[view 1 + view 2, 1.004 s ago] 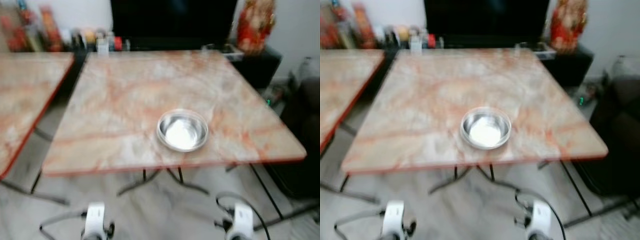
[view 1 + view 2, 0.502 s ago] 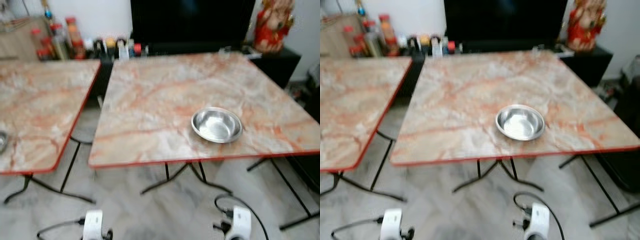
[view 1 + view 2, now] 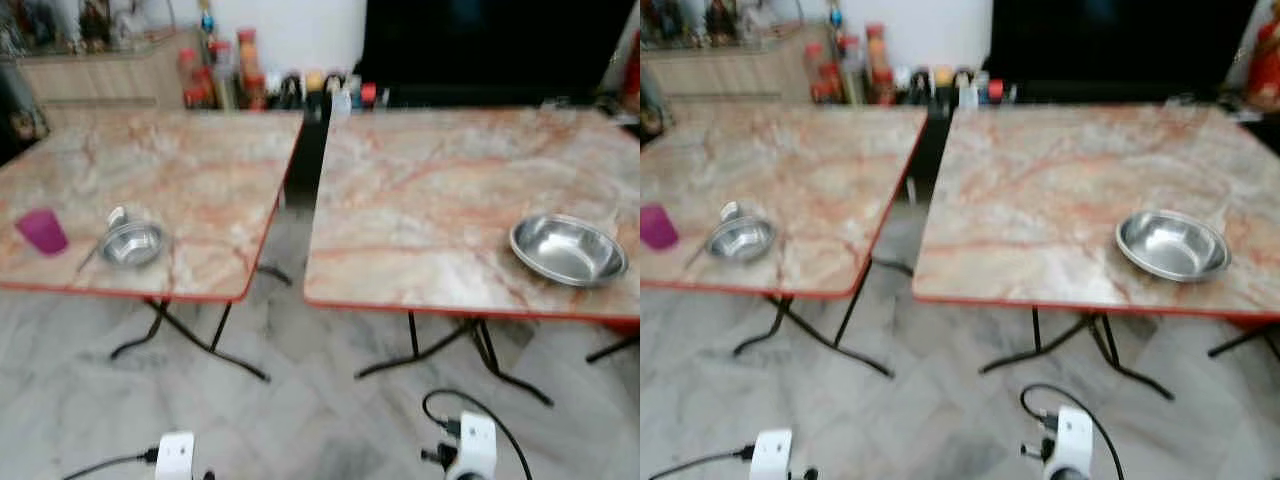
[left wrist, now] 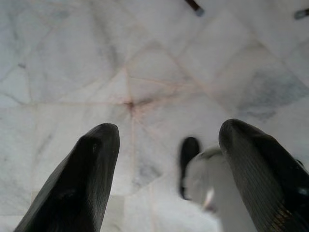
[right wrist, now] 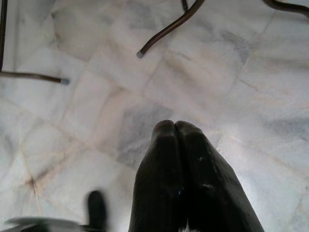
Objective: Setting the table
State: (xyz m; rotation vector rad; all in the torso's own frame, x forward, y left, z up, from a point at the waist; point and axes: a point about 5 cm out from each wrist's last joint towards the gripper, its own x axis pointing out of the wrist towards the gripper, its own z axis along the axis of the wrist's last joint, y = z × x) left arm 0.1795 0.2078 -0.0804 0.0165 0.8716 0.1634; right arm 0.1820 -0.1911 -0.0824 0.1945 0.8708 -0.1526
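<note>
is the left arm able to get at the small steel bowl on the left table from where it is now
Probably not yet. The left gripper hangs low with its fingers apart, pointing at the marble floor, while the small steel bowl sits up on the left marble-topped table, beside a pink cup. The arm would have to rise and the robot step closer.

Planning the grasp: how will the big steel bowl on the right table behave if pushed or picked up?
The steel bowl looks thin and shiny, so probably stiff, light and slippery. Its wide, shallow shape suggests it would slide on the smooth right table rather than tip. The thin rim seems the likeliest grip.
</note>
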